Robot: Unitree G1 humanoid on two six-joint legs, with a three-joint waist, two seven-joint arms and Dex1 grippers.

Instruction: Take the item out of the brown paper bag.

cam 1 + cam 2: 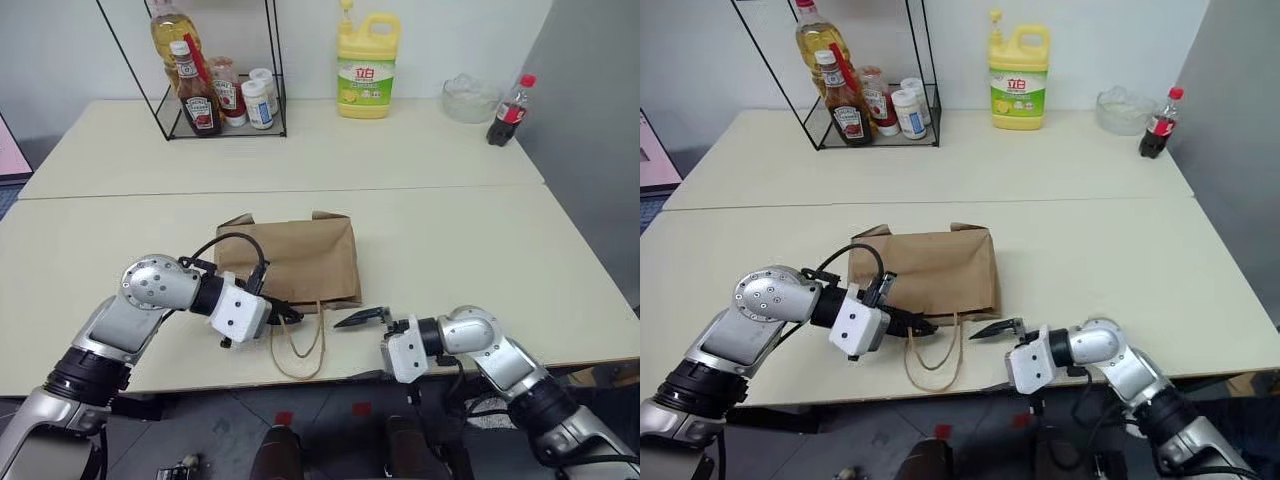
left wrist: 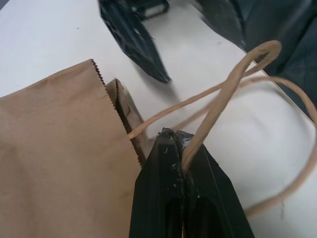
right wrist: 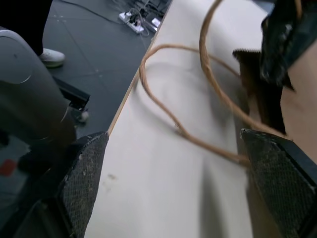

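- Left eye view: you see the brown paper bag (image 1: 296,260) lying flat at the centre of the frame, on the near bench (image 1: 480,260), with its mouth and two loop handles (image 1: 300,350) toward the bottom edge.
- The item is not visible; you cannot tell from the frames whether it lies inside the bag.
- Left claw (image 1: 290,316): lower centre-left of the frame, at the bag's mouth. The left wrist view shows its jaws closed on one handle (image 2: 218,106), the paper cord running out from between the fingertips.
- Right claw (image 1: 362,318): lower centre-right, just right of the handles. Its jaws stand wide apart and hold nothing; in the right wrist view the fingers (image 3: 84,173) flank the handle loops on the bench surface.
- Upper part of the frame, on the far bench: a wire rack (image 1: 215,125) with sauce bottles at upper left, a yellow detergent jug (image 1: 366,66) at top centre, a cola bottle (image 1: 510,110) at upper right.
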